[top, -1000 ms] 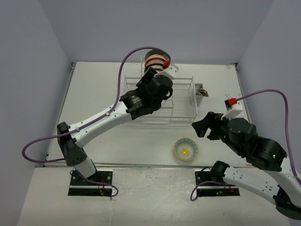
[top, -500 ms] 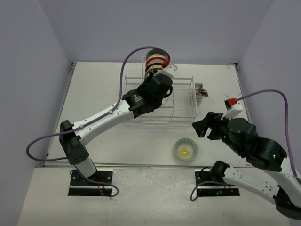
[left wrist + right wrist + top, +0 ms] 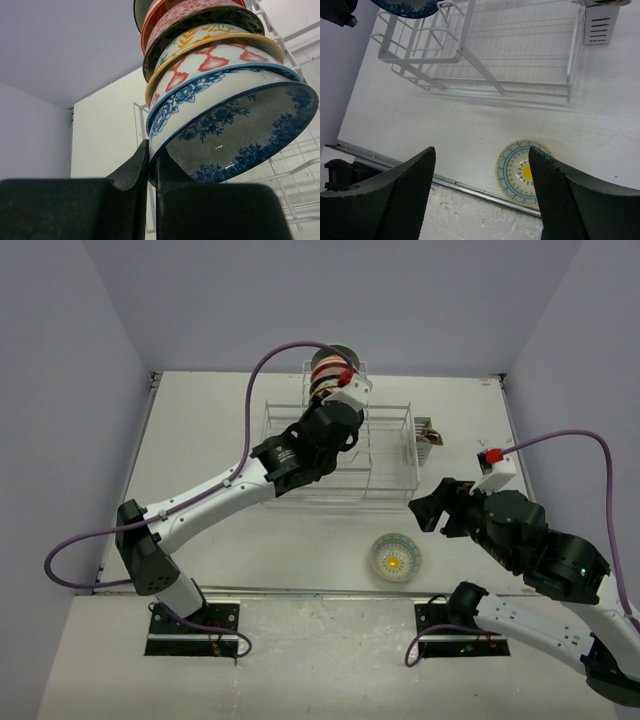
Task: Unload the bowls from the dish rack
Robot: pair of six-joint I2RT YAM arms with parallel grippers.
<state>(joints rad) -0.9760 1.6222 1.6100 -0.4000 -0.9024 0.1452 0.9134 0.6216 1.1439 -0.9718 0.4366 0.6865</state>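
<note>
Dish rack: a large rectangular rack of thin white wire (image 3: 390, 462) stands on the white table (image 3: 200, 440), in the upper middle of the top view. A taller row of upright slots rises at its far side.

Bowls in the rack: a row of small round patterned bowls (image 3: 330, 368) stands on edge in the taller slots, each one close against the next.

Nearest bowl: a white ceramic bowl with blue flowers and a blue rim (image 3: 235, 120) fills the right half of the left wrist view, tilted, with its hollow side toward the camera.

Bowls behind it: first a white bowl with orange-red motif and a light blue rim (image 3: 215, 57). Then come a bowl with yellow and green leaves and a yellow rim (image 3: 200, 34), a pink-red patterned bowl (image 3: 190, 9) and an orange-red bowl (image 3: 150, 20). Last is a dark bowl (image 3: 139, 7), cut by the top edge.

Left gripper (image 3: 151, 167): the jaws are narrow and pinch the lower rim of the blue-flowered bowl, one finger outside the wall and one inside.

Right gripper (image 3: 481, 165): the jaws are wide and hold nothing. It hovers over the table to the right of the rack, in the right middle of the top view.

Bowl out of the rack: a pale blue-green bowl with a yellow centre (image 3: 395, 556) sits upright on the table in front of the rack, apart from it, near the front edge.

Side caddy: a small grey perforated metal caddy (image 3: 600, 22) hangs on the right end of the rack. Something dark is inside; I cannot tell what.
</note>
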